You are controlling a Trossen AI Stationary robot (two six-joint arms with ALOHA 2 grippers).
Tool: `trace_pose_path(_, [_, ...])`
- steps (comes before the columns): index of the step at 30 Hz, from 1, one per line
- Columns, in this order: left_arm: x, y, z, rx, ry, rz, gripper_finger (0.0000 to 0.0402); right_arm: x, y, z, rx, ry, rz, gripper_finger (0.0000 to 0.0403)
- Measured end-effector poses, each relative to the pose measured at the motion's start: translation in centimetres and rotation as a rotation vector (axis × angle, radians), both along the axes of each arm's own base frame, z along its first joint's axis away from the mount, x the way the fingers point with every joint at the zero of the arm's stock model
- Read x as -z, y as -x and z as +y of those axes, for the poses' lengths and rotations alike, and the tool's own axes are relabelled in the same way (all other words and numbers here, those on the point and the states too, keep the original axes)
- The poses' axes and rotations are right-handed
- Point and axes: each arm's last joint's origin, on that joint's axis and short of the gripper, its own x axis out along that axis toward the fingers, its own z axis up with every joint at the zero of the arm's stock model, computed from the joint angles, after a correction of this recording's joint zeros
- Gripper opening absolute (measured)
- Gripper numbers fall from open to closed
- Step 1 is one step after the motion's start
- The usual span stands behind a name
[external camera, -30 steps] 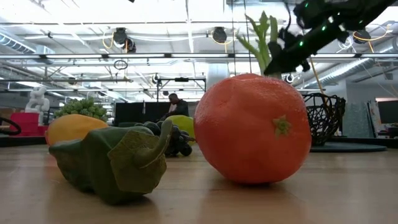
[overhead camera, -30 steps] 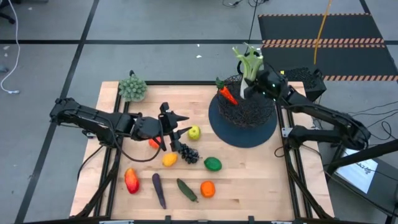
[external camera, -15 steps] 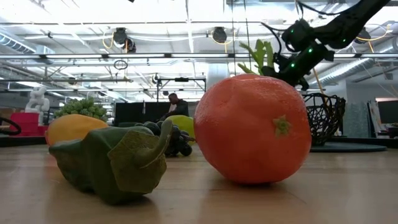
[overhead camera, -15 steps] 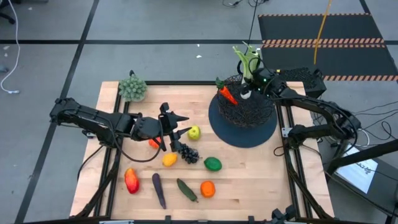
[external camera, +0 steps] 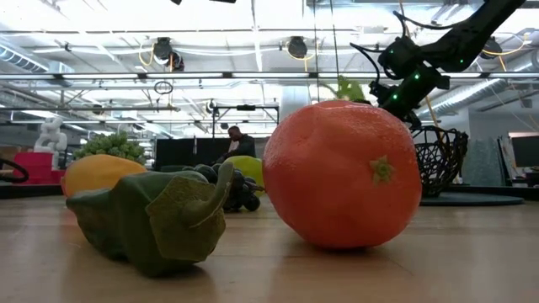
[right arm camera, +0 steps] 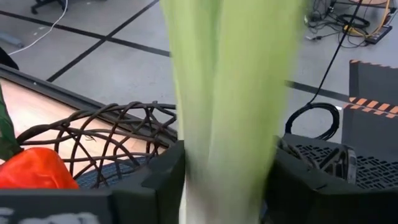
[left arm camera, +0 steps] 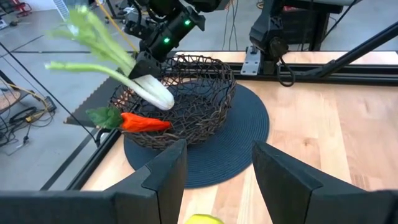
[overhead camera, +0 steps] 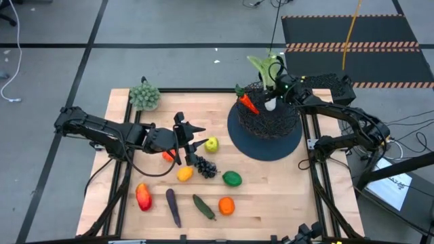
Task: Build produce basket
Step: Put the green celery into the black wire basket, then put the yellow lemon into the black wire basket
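Observation:
My right gripper [overhead camera: 278, 90] is over the black wire basket [overhead camera: 266, 120] at the table's far right, opening to let go of the white-green leek [overhead camera: 266, 71]. The orange carrot [overhead camera: 248, 103] lies in the basket, against its left wall. My left gripper [overhead camera: 191, 141] hovers open at mid-table, beside the yellow-green apple [overhead camera: 211, 144] and above the tomato [overhead camera: 167, 156]. The grapes [overhead camera: 205, 167], lemon [overhead camera: 184, 174], lime [overhead camera: 232, 178], orange [overhead camera: 226, 205], cucumber [overhead camera: 203, 207], eggplant [overhead camera: 173, 207] and red pepper [overhead camera: 143, 196] lie on the table. My right gripper is letting go of the leek's pale stalk [right arm camera: 224, 155] between its two fingers [right arm camera: 166, 180], just above the white end [left arm camera: 157, 94]. The fingers lie across the stalk, slanting down from the table's right. The leek is tilted, its white end low over the basket's inside and its leaves [left arm camera: 87, 31] up toward the far left.
A grey-green bushy clump [overhead camera: 144, 95] sits at the table's far left corner. The basket stands on a round dark disc [overhead camera: 285, 146]. Bare wood shows along the near right of the table [overhead camera: 285, 196]. A person sits far off in the room [external camera: 237, 141].
My right gripper has moved down and a little toward the table's left, over the basket. The leek has come down with it and tipped from nearly upright to slanted, its leaves swinging toward the far left and its white end sinking toward the basket.

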Motion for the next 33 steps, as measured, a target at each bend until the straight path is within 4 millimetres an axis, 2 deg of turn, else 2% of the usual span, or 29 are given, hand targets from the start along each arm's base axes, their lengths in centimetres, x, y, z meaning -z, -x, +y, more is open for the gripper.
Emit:
trace_pose_path(6, [0.0, 0.0, 0.0, -0.002, 0.005, -0.003, 0.0184, -0.6, 0.2, 0.2, 0.011, 0.036, 0.009, 0.023])
trace_pose_path(11, [0.0, 0.0, 0.0, -0.002, 0.005, -0.004, 0.0184, -2.5, 0.8, 1.0, 0.002, 0.094, -0.043, 0.0253])
trace_pose_path(14, [0.0, 0.0, 0.0, -0.002, 0.005, -0.005, 0.0184, -3.8, 1.0, 2.2, -0.057, 0.118, -0.078, 0.026])
trace_pose_path(18, [0.0, 0.0, 0.0, -0.002, 0.005, -0.006, 0.0184, -5.7, 1.2, 4.9, -0.217, 0.118, -0.142, 0.0259])
trace_pose_path(24, [0.0, 0.0, 0.0, -0.001, 0.003, -0.005, 0.0184, -7.5, 1.7, 10.6, -0.46, 0.072, -0.221, 0.025])
trace_pose_path(28, [0.0, 0.0, 0.0, -0.001, 0.003, -0.005, 0.0184, -7.6, 2.1, 14.2, -0.621, 0.051, -0.294, 0.0245])
trace_pose_path(33, [0.0, 0.0, 0.0, -0.001, 0.004, -0.005, 0.0184, -6.7, 2.4, 17.3, -0.687, 0.048, -0.33, 0.024])
